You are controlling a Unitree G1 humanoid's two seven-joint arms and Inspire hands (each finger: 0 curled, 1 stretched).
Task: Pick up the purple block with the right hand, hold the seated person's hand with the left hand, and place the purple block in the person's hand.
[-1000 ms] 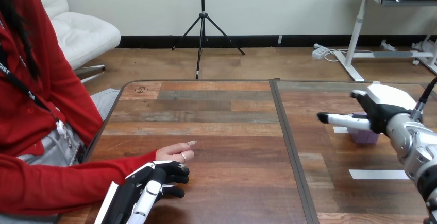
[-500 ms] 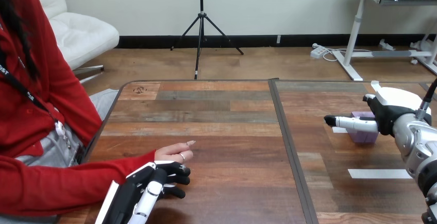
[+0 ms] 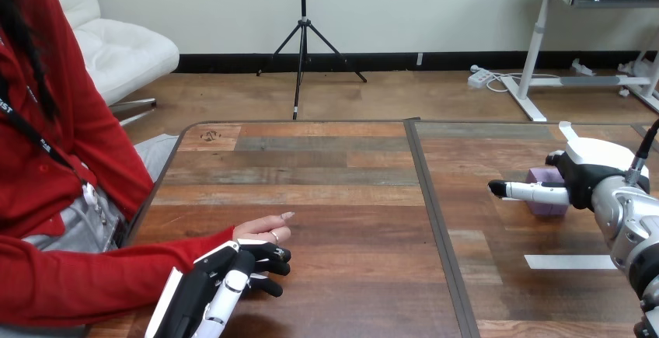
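The purple block (image 3: 547, 207) stands on the right half of the table (image 3: 350, 198), well apart from the person's hand (image 3: 260, 231), which rests on the left half near the edge; the right hand (image 3: 592, 169) is set over and around the block, with one straight finger (image 3: 532, 192) laid across its near face; no closed grip is seen, so the hand is read as open and the block is judged not yet lifted.

The step in hand is judged to be the grasp; it would be done well if the block were taken squarely between thumb and fingers on opposite faces, low enough that it is not tipped or squeezed out sideways; the grip should be made firm before any lift is begun, and the lift should be made straight up so that the block is not dragged across the wood.

The left hand (image 3: 225, 280) lies just beside the person's hand, touching its near edge as far as can be judged; whether it is closed on that hand cannot be told; a light hold is called for there, so that the palm is kept turned up and steady for the block to be set into it; the carry across the table's middle seam should be kept slow and level.
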